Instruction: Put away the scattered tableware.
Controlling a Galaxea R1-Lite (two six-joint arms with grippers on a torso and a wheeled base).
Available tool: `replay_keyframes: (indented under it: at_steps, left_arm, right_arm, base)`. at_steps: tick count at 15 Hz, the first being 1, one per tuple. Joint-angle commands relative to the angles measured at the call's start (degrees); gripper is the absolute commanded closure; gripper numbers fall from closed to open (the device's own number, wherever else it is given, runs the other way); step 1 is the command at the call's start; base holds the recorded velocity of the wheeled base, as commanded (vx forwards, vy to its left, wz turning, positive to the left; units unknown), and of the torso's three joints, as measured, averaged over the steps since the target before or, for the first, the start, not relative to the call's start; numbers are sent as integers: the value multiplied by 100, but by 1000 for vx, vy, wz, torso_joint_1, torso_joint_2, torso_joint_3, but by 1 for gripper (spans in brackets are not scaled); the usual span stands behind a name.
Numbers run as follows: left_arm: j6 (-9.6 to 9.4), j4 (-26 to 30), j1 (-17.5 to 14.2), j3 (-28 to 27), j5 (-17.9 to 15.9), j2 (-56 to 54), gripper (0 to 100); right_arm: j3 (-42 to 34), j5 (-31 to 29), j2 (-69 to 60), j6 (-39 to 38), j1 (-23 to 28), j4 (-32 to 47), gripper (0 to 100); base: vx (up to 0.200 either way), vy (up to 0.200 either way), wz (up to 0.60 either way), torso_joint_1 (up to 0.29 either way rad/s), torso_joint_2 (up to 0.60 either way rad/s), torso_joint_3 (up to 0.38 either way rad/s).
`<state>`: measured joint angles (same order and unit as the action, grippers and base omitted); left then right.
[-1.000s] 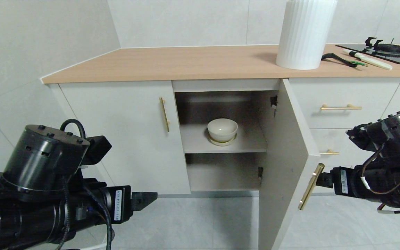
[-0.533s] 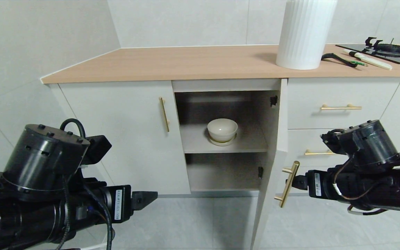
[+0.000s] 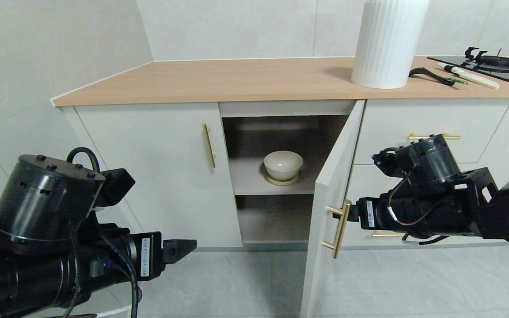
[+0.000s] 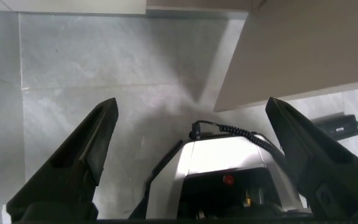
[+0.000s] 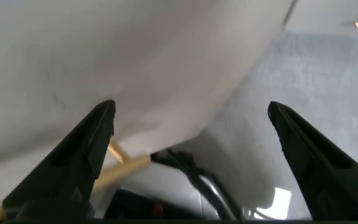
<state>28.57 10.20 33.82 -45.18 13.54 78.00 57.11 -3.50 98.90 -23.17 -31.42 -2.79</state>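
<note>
White bowl (image 3: 282,164) on the cupboard shelf (image 3: 249,180), door (image 3: 330,190) half open, right gripper (image 5: 191,109) at its gold handle (image 3: 339,229), fingers spread wide, left gripper (image 4: 191,102) low, fingers apart too.

No legible text except on the left gripper's label.

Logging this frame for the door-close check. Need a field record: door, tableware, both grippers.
cabinet door: partly open, swung out toward the robot
handle: gold bar on the door's outer face
bowl: upright on a plate, on the upper shelf inside the cabinet
right gripper: open, tip at the handle
left gripper: open, low at the left, holding nothing, apart from the cabinet
countertop: white ribbed vase standing near the right end
</note>
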Motion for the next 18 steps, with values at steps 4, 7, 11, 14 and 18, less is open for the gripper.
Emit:
replay_keyframes:
  at_steps: [4,7,11,14,18]
  left_arm:
    - [-1,-1,2,-17,-1,14,0]
    - [-10,-10,2,-52,-1,5,0]
    - [-10,-10,2,-52,8,49,0]
    - [-10,-106,2,-52,43,128,0]
    - [-19,-124,2,-35,52,102,0]
  right_arm:
    - [714,33,762,226,-5,-46,0]
    - [678,16,1043,199,-5,-327,0]
    - [652,-2,1325,59,-5,-916,0]
    - [678,-2,1395,-196,-23,-1162,0]
    - [696,-19,1553,-565,-31,-1777,0]
  base:
    - [0,0,0,0,0,0]
    - [0,0,0,0,0,0]
    - [0,0,0,0,0,0]
    - [0,0,0,0,0,0]
    - [150,0,0,4,2,-1]
